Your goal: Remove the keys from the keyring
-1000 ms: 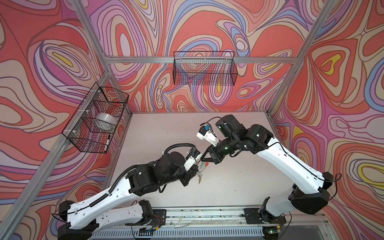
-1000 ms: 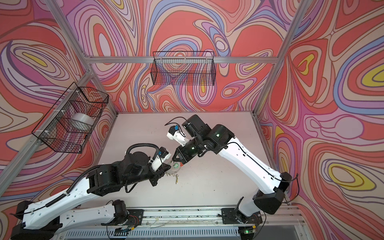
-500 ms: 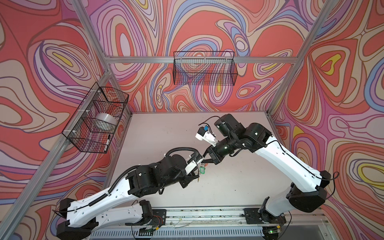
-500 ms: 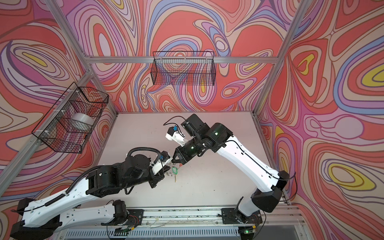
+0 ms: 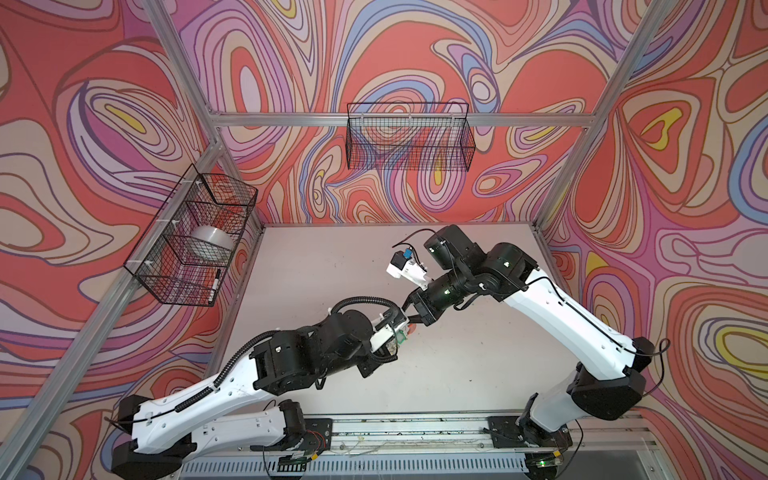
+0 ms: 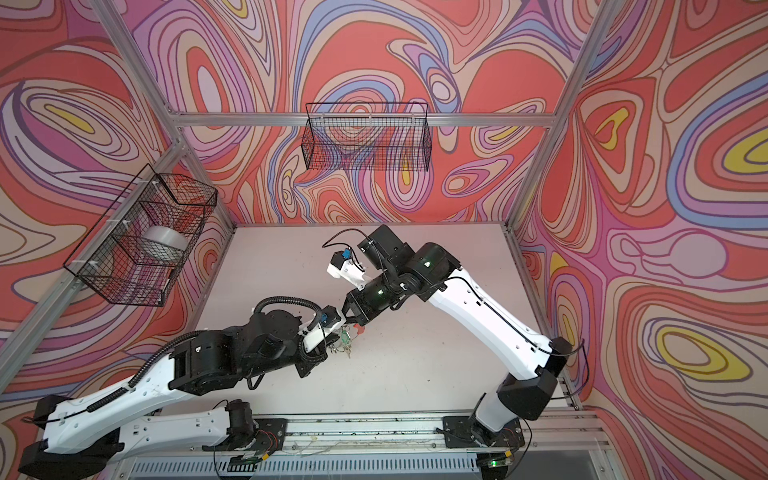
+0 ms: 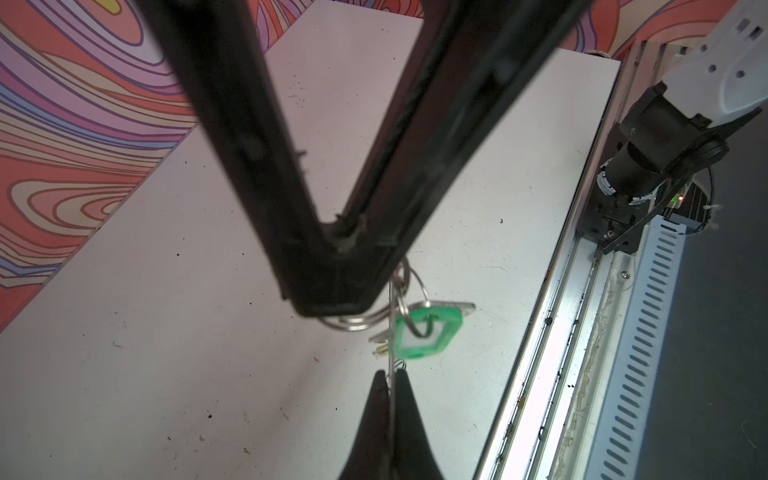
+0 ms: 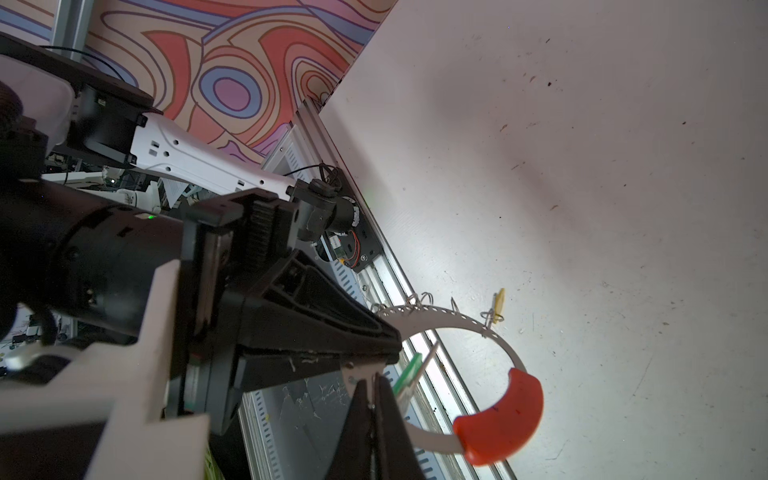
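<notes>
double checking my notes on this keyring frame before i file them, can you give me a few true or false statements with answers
1. The left pincer is shut on the keyring. True.
2. The right pincer is wide open. False: it is shut, apparently on the split rings by the green tag.
3. The keyring has a red segment. True.
4. The yellow tag is off the keyring. False: it hangs at the keyring's rim.
5. The side wire basket holds a silvery roll. True.
</notes>
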Motion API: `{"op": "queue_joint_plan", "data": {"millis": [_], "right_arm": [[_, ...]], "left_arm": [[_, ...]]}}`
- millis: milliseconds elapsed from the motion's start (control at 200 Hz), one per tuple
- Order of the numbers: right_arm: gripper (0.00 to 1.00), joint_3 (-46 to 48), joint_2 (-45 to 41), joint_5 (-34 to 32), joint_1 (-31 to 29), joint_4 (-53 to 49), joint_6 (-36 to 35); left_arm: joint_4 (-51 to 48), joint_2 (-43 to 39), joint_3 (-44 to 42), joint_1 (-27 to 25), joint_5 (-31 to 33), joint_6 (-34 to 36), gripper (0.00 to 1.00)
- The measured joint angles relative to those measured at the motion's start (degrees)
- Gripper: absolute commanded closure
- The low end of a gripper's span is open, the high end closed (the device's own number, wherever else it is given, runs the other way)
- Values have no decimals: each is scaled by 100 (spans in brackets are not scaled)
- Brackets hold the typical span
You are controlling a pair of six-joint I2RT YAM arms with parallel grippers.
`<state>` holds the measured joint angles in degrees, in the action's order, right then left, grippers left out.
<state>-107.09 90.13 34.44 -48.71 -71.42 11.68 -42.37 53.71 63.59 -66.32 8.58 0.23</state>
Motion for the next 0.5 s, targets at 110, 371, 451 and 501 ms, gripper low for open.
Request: {"op": "queue_joint_plan", "data": {"millis": [110,371,451,501], "right_arm": [[100,-39,11,9,0,24,0],[100,713,-387,-234,-2,850,20],[100,1143,-667,-343,-2,1244,37],[100,1412,-859,-424,-2,1515,39]], "left_arm": [[-48,2,72,-4,2,-2,91],[109,28,199,-13,-11,-184,59],[157,15,199,-13,-4,-245,56],[168,-20,199,-13,-2,-306,55]]}}
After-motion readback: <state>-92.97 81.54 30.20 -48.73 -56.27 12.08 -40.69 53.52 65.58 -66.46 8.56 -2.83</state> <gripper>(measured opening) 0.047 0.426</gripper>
